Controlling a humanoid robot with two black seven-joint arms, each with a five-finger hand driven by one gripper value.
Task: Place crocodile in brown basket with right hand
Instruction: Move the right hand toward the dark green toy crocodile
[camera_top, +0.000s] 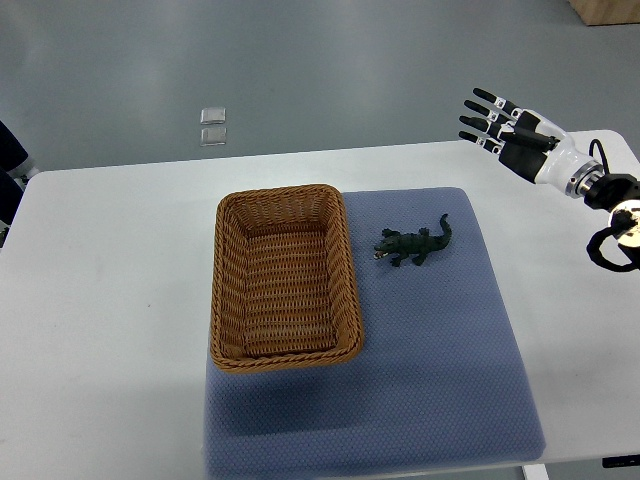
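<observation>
You see the right arm (612, 200) cut by the right edge, the desk (100, 260) by the bottom; the mouth of the crocodile (415, 243) is too small to tell.

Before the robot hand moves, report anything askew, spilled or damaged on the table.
Nothing stands out. The brown basket sits upright and empty, straddling the blue mat's left edge; the crocodile lies beside it on the mat. The right robot hand hovers open, clear of both.
</observation>
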